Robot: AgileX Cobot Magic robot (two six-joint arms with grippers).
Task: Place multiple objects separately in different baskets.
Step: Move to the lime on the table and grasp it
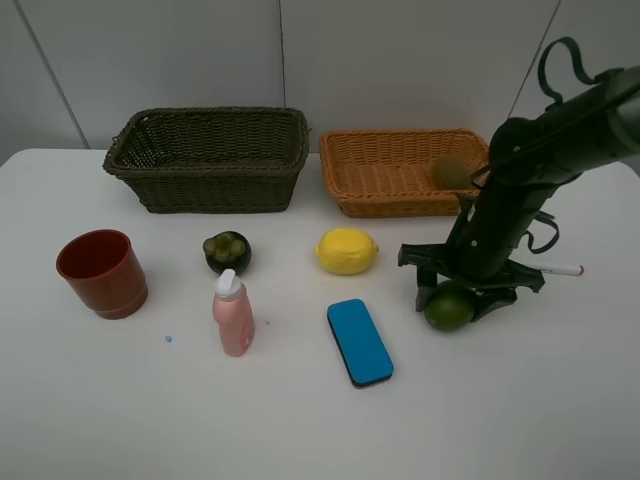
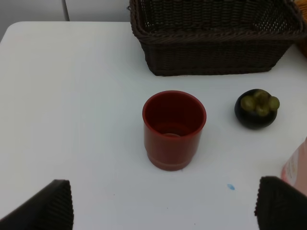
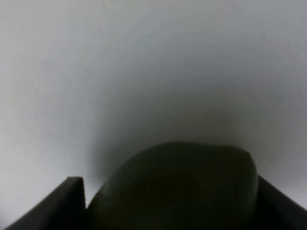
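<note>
Lime (image 3: 172, 187) fills the R wrist cam, right under the lens, sitting on the white table (image 1: 120, 420) btwn the two dark fingers (image 3: 62, 206). R gripper (image 1: 458, 296) is down over it, jaws straddling it at about fruit width. One side looks to touch and the other seems to show a sliver of gap, so I can't tell if it's actually clamped. Lime isn't lifted.

Key relation for the next move, as I judge it: lime is dead centre under the claw, wider axis running jaw to jaw. Orange-tan basket (image 1: 345, 170) sits just behind the R arm toward the back wall, kiwi (image 1: 450, 172) inside. R arm is clearly nearer. I'd go straight up, then back.

White marker (image 1: 562, 270) pokes out just beside the gripper. Further out mid-table: lemon (image 1: 347, 250), blue eraser (image 1: 360, 342), pink bottle (image 1: 233, 318), mangosteen (image 1: 227, 250). L gripper (image 2: 160, 206) hangs wide open, empty, short of the red cup (image 2: 173, 127), dark basket (image 1: 210, 180) behind it.
</note>
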